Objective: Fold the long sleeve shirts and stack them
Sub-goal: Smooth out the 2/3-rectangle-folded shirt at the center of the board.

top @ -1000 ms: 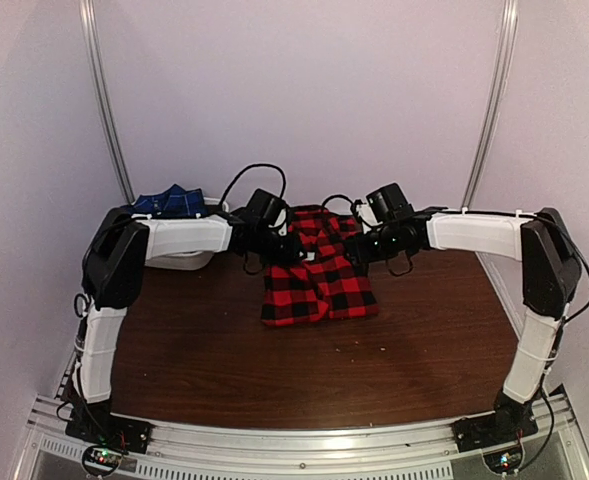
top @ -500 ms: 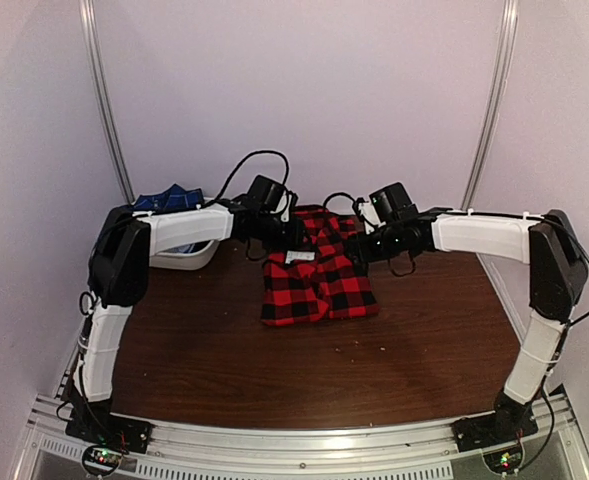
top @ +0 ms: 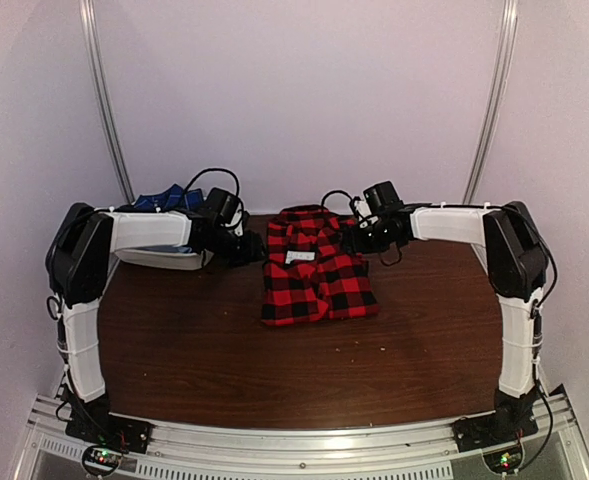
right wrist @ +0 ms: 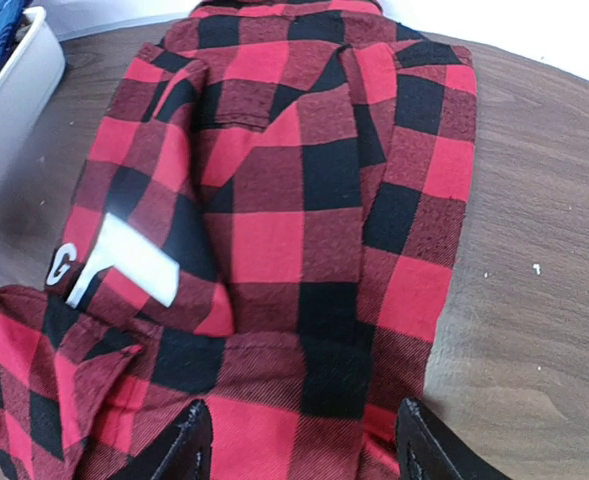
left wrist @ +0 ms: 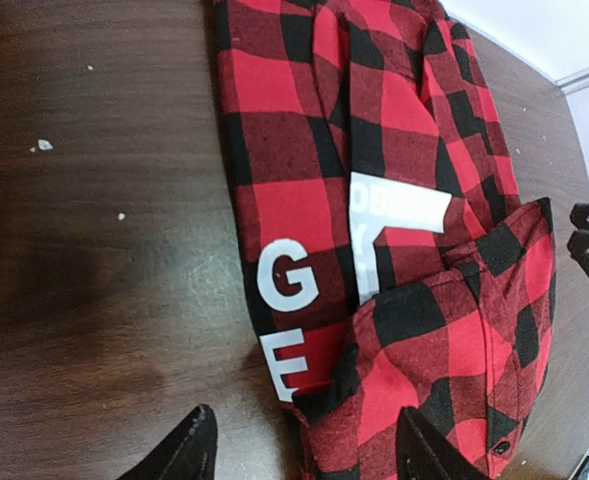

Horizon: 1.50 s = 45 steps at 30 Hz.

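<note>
Both arms pulled back since a second ago; left gripper [left wrist: 305, 410] shifted leftward, jaws widened. It now hovers over the left edge of the red-and-black shirt [top: 319, 275], spread, empty. Right gripper [right wrist: 301, 404]: above the shirt's right side, spread, empty. Shirt: folded, mid-table [top: 174, 350]. Navy shirt [top: 169, 200]: in white bin [top: 179, 260], far left.

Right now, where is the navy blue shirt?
In the top view the navy blue shirt sits far back on the left, in the white bin behind the left arm, left of the red checked shirt.
</note>
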Each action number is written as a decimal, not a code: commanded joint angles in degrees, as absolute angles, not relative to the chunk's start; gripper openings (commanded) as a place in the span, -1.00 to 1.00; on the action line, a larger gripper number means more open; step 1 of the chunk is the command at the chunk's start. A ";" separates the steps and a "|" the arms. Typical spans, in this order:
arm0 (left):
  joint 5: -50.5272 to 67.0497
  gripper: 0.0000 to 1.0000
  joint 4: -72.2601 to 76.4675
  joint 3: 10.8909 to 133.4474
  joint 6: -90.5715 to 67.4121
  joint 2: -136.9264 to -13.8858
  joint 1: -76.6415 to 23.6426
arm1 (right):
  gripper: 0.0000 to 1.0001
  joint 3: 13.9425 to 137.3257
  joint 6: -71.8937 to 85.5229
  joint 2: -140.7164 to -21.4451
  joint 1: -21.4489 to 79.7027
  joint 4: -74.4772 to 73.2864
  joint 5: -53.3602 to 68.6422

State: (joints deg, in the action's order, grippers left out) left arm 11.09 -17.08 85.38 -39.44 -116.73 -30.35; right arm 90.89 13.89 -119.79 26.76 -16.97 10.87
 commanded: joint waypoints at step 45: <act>15.18 -0.93 -11.60 99.18 -34.59 -134.60 -29.53 | -0.13 94.54 14.49 -124.16 23.37 -18.32 5.69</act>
State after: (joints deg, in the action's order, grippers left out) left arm 16.71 -11.55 96.82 -34.50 -133.82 -29.95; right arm 91.74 15.14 -126.39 23.59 -15.84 8.71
